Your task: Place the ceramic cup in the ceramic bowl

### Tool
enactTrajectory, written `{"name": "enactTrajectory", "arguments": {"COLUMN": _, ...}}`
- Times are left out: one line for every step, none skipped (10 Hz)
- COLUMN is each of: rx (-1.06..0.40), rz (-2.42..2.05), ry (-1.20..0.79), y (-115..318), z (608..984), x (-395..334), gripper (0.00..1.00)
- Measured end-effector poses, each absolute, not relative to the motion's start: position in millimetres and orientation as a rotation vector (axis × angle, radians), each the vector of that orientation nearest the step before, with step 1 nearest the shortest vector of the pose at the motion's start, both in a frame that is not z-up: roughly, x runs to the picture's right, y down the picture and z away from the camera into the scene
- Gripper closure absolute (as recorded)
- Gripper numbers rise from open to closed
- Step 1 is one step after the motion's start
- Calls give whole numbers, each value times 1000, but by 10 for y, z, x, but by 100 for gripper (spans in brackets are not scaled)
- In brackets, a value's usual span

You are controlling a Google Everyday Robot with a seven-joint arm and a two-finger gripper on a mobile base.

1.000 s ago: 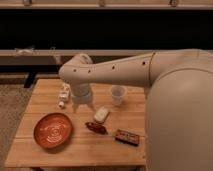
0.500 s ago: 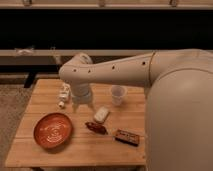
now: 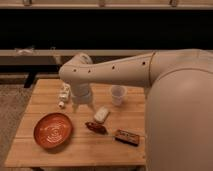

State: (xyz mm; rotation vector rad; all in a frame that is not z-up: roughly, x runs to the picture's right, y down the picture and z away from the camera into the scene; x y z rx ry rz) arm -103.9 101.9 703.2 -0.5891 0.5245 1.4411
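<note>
Got the end effector hanging over mid-surface, partly open. Spotted the ceramic cup upright toward the far edge, near it on the right-edge side. Found the ceramic bowl by the front-left corner, well apart from the cup.

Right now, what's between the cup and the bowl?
Camera view: the claw hangs above the table between cup and bowl; a white lump lies nearby.

white pincer near pale cup; orange-red bowl, pale swirls.
</note>
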Motion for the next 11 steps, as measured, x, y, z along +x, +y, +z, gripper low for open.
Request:
{"name": "enactTrajectory", "arguments": {"rx": -589, "rz": 1441, "ry": 524, "y": 1019, "z": 7032, "x": -1039, "gripper": 35}}
{"name": "enactTrajectory", "arguments": {"rx": -589, "rz": 1441, "ry": 524, "y": 1019, "z": 7032, "x": -1040, "gripper": 35}}
{"name": "enactTrajectory", "arguments": {"rx": -589, "rz": 1441, "ry": 524, "y": 1019, "z": 7032, "x": -1040, "gripper": 35}}
{"name": "enactTrajectory", "arguments": {"rx": -589, "rz": 1441, "ry": 524, "y": 1019, "z": 7032, "x": -1040, "gripper": 35}}
{"name": "enactTrajectory", "arguments": {"rx": -589, "rz": 1441, "ry": 524, "y": 1019, "z": 7032, "x": -1040, "gripper": 35}}
{"name": "enactTrajectory", "arguments": {"rx": -589, "rz": 1441, "ry": 524, "y": 1019, "z": 7032, "x": -1040, "gripper": 35}}
{"name": "enactTrajectory", "arguments": {"rx": -589, "rz": 1441, "ry": 524, "y": 1017, "z": 7032, "x": -1041, "gripper": 35}}
{"name": "enactTrajectory", "arguments": {"rx": -586, "rz": 1439, "ry": 527, "y": 1022, "z": 7046, "x": -1032, "gripper": 35}}
{"name": "enactTrajectory", "arguments": {"rx": -579, "rz": 1434, "ry": 532, "y": 1012, "z": 7139, "x": -967, "gripper": 35}}
{"name": "enactTrajectory", "arguments": {"rx": -570, "rz": 1431, "ry": 532, "y": 975, "z": 7228, "x": -892, "gripper": 35}}
{"name": "enactTrajectory", "arguments": {"rx": -559, "rz": 1428, "ry": 525, "y": 882, "z": 7382, "x": -779, "gripper": 35}}
